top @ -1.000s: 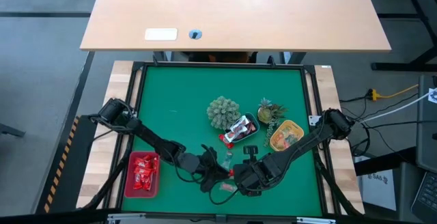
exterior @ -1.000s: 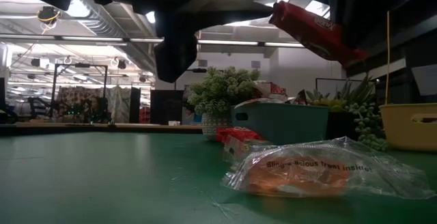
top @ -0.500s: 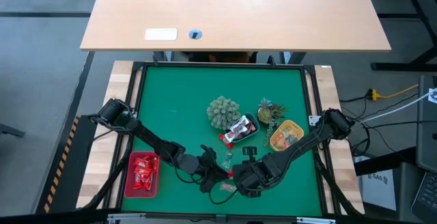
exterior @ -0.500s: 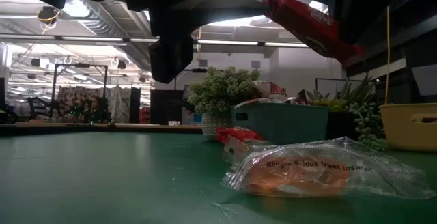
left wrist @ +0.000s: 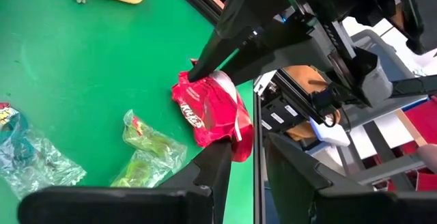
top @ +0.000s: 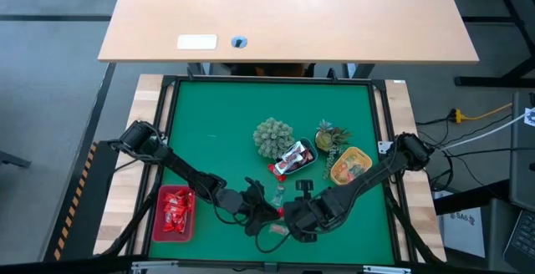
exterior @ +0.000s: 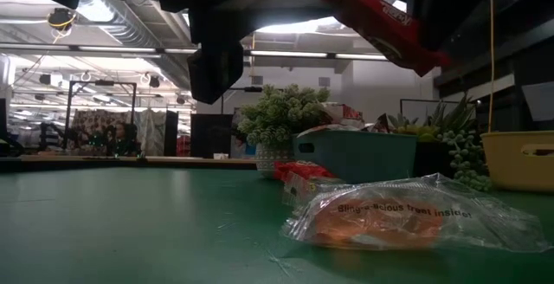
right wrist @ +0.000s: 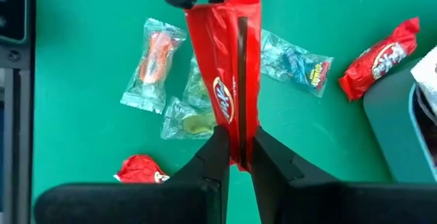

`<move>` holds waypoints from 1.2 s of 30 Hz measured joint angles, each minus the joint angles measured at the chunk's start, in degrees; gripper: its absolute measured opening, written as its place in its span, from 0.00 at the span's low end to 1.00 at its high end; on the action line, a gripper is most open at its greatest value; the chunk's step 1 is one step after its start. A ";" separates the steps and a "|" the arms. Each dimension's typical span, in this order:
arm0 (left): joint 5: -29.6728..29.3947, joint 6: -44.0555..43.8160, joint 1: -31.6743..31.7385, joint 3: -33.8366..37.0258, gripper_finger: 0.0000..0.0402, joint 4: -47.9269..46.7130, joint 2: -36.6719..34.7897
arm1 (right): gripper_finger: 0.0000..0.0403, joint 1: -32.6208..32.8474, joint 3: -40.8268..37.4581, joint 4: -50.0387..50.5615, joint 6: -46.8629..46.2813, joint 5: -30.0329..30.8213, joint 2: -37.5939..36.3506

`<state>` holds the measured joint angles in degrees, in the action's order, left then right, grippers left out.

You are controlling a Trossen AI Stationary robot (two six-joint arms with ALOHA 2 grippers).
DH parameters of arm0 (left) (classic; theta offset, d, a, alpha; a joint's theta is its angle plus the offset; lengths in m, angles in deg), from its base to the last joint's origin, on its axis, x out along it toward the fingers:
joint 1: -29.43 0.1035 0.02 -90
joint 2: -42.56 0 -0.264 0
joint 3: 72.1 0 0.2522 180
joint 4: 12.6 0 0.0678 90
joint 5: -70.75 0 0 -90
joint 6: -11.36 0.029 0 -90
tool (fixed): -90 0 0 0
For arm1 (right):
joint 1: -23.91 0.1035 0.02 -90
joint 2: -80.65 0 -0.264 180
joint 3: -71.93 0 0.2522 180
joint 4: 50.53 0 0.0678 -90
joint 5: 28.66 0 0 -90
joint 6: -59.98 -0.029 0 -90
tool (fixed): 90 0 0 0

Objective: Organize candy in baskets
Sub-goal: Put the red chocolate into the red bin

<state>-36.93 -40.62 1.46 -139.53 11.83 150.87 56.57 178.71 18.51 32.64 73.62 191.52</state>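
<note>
The right gripper pinches a red candy bar (right wrist: 229, 80) by one end, lifted clear of the bench (top: 217, 132) at its near edge. Right gripper (right wrist: 237, 157) is clamped on one end of the wrapper, left gripper (left wrist: 242, 157) part open at the other end; in the low view the bar (exterior: 376, 26) hangs tilted above the mat.

Under it on the green mat: loose candy. A clear wrapper with orange filling (exterior: 381, 219) lies nearest the low camera, a small red piece (exterior: 299, 173) just behind it. The right wrist view shows an orange-filled clear wrapper (right wrist: 151, 63), a greenish one (right wrist: 188, 118), a clear one with blue print (right wrist: 297, 63), a red one (right wrist: 379, 60) near the blue dish, and another red one (right wrist: 140, 169) lying apart from the rest.

Red basket (top: 174, 211) sits near the left arm, holding red candies. Pale blue basket (top: 294, 160) is mid-bench with a few wrapped pieces in it, a round green plant ornament (top: 272, 136) touching its far-left side. Yellow basket (top: 349, 164) is to its right, candy inside, with a spiky plant (top: 330, 134) just beyond.

Farther back, a wooden desk (top: 284, 15) with a white card (top: 196, 43) on it.
</note>
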 joint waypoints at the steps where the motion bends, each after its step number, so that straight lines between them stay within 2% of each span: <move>1: -0.04 0.00 0.00 0.00 0.22 -0.02 0.00 | 0.11 -0.13 0.00 -0.01 -0.81 -0.29 0.00; 11: -0.09 1.30 0.04 0.00 0.22 -0.07 0.00 | 0.11 -0.50 0.00 -0.87 -2.51 -5.33 0.00; 36: -0.51 1.57 0.11 0.00 0.22 -3.21 0.00 | 0.11 -0.48 0.02 -0.85 -2.45 -5.87 0.00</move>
<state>-37.44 -39.05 1.57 -139.53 8.63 150.87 56.09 178.73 17.66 30.20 67.75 191.52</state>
